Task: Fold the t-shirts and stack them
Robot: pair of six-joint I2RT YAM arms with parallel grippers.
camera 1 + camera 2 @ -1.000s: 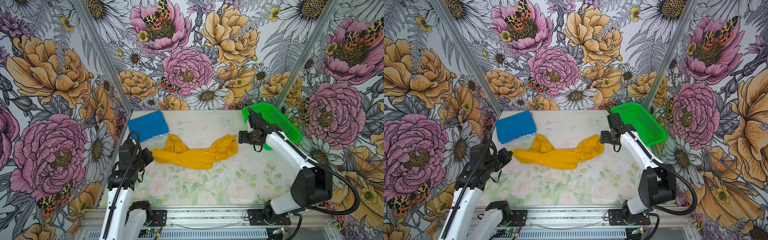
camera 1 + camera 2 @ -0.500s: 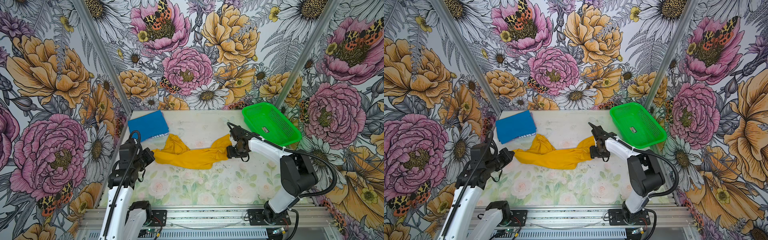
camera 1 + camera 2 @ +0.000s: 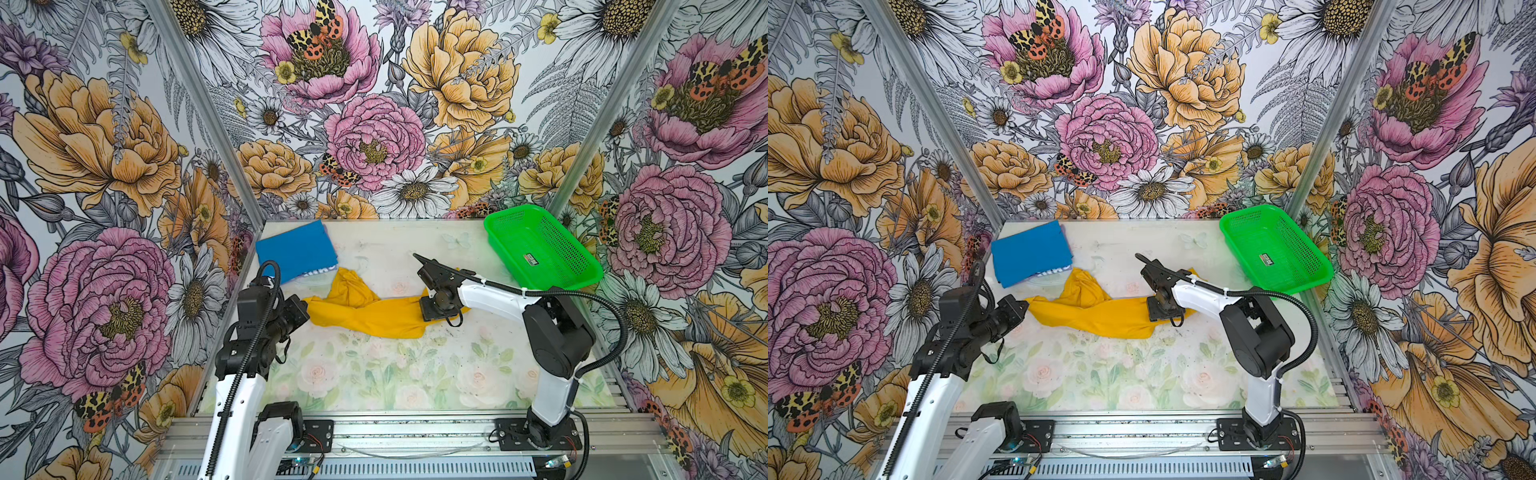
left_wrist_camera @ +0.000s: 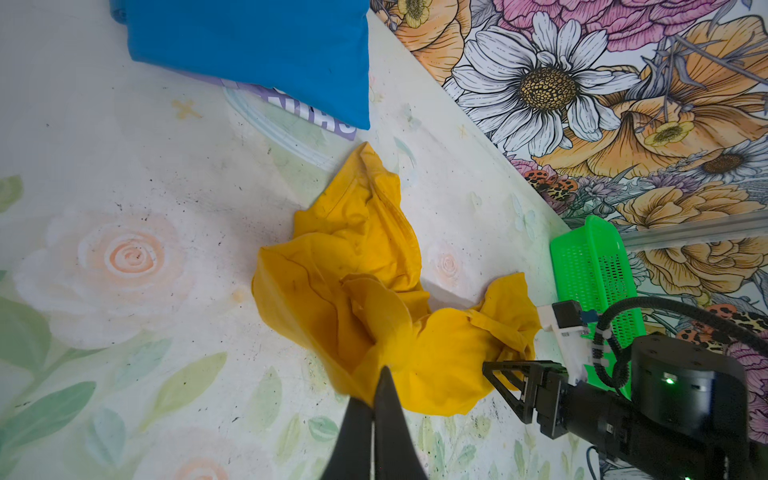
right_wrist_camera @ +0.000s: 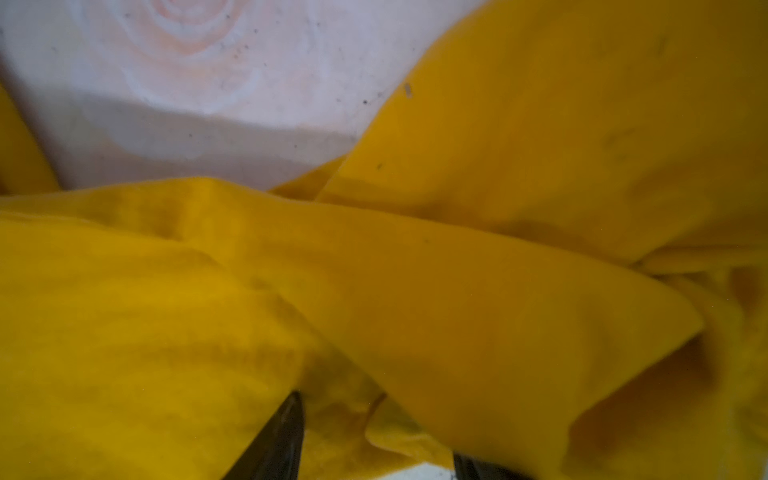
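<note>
**Second pinch pending**

The left gripper (image 4: 376, 386) is clamped tight on one end of the mustard-yellow t-shirt (image 4: 345, 291), which trails rumpled from there to the right gripper (image 5: 376, 428). That gripper's fingers stand apart astride a fold, not visibly clamped. Beyond the left fingers lies the blue t-shirt (image 3: 296, 252), already folded. The step looks like securing both ends; next comes a firm right pinch, then an even pull to spread the cloth flat.

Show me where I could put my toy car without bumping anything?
The front of the table, between the yellow shirt and the metal rail, is bare. So is the back middle, between the blue shirt and the green basket. The middle is crowded: the left gripper and right gripper work at the yellow shirt's ends.
</note>
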